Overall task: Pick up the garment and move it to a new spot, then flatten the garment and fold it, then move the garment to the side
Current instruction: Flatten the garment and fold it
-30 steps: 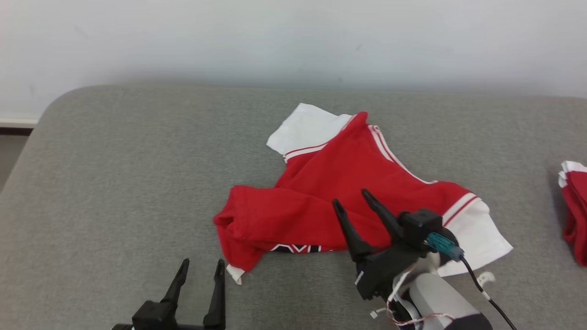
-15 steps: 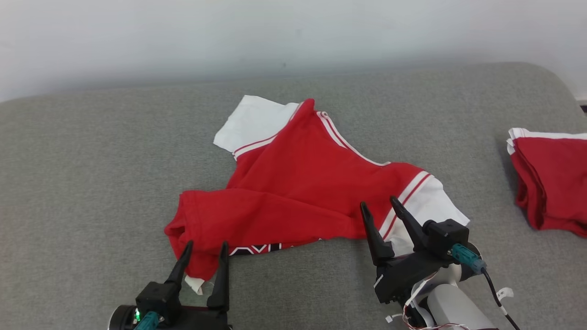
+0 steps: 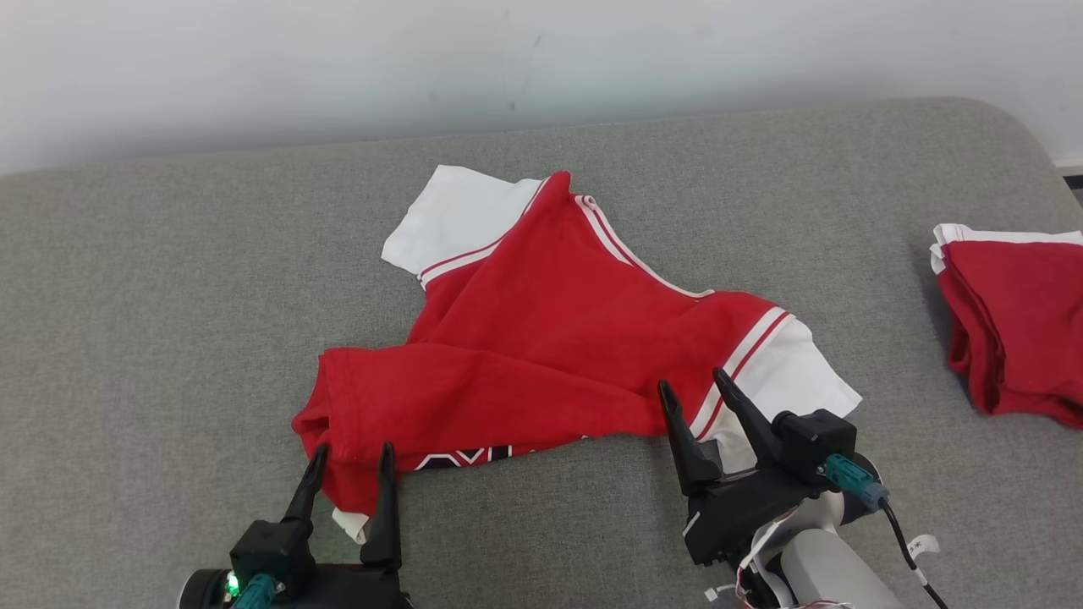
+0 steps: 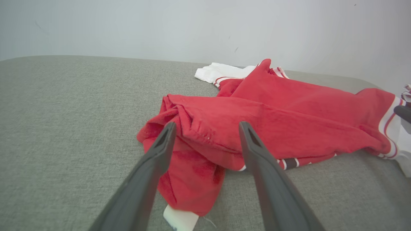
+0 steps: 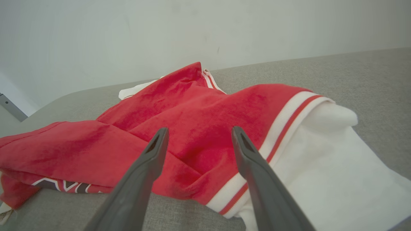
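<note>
The garment (image 3: 550,338) — a red shirt with white sleeves and striped trim — is seen lying crumpled near the middle of the grey padded surface (image 3: 169,296), bunched into loose folds rather than spread flat. It is judged to be light, soft and limp: no shape will be kept when it is lifted, and any part not gripped can be expected to sag and drag. The knit looks matte, so little slipping is expected once a fold is pinched. The left gripper (image 3: 353,448) is held with its fingers wide apart and empty at the red hem corner nearest the robot, beside a small white label (image 4: 180,219). The right gripper (image 3: 692,379) is likewise spread wide and empty, over the striped cuff where the red body meets the near white sleeve (image 3: 795,381). Those two places — hem corner and cuff seam — are judged good holds, since doubled cloth is offered there. Ample bare surface is left on the robot's left. On the right, a folded red pile (image 3: 1015,330) is set well apart from the shirt near the rounded edge, and the wall (image 3: 254,68) is met behind the far edge, so room is tighter there.
</note>
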You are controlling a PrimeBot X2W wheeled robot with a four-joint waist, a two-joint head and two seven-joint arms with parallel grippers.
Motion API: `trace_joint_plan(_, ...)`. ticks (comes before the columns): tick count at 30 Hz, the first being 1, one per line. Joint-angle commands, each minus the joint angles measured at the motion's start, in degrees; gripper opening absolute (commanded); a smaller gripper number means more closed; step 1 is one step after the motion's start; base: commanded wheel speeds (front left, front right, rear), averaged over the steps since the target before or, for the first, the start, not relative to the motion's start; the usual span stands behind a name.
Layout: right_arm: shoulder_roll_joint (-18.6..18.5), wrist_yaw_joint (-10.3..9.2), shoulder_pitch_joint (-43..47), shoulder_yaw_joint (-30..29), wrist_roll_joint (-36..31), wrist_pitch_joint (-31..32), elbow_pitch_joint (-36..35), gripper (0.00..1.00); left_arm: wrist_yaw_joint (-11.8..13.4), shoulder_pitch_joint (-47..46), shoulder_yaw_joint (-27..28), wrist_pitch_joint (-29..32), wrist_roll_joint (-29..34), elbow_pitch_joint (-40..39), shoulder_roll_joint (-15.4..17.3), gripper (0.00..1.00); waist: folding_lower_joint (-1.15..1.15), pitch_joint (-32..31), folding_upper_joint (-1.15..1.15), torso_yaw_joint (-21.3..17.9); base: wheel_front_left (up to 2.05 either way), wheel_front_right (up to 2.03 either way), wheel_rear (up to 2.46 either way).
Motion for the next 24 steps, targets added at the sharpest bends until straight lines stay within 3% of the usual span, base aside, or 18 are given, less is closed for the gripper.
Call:
trace_joint_plan(1,0.4,-0.14,0.0,0.1,-0.1,-0.2,0.1,1.00,0.0,0.2,0.1,-0.2,-0.2,-0.1,0.1,1.00,0.00,0.1,0.00,0.0,0.00,0.00,0.00)
trace_joint_plan(4,0.4,-0.14,-0.3,0.2,-0.1,-0.2,0.1,1.00,-0.4,0.0,-0.3,-0.2,0.2,-0.5,0.1,0.98,0.00,0.2,0.00,-0.1,0.00,0.00,0.00)
trace_joint_plan(7,0.5,-0.14,-0.3,-0.1,-0.6,-0.2,-0.2,1.00,-0.9,-0.2,-0.6,-0.2,0.5,-0.5,0.1,0.00,0.00,0.3,0.00,-0.1,0.00,0.00,0.00)
trace_joint_plan(16,0.4,-0.15,1.6,-2.7,-1.2,-0.2,0.7,1.00,-2.5,0.8,-1.1,-0.2,1.6,-3.4,0.1,0.00,0.00,-1.9,0.00,1.8,0.00,0.00,0.00)
trace_joint_plan(24,0.9,-0.14,6.6,-9.7,-2.1,-0.1,1.4,1.00,-3.8,7.6,-1.1,-0.2,2.2,-6.2,0.1,0.00,0.00,-7.9,0.00,6.4,0.00,0.00,0.00)
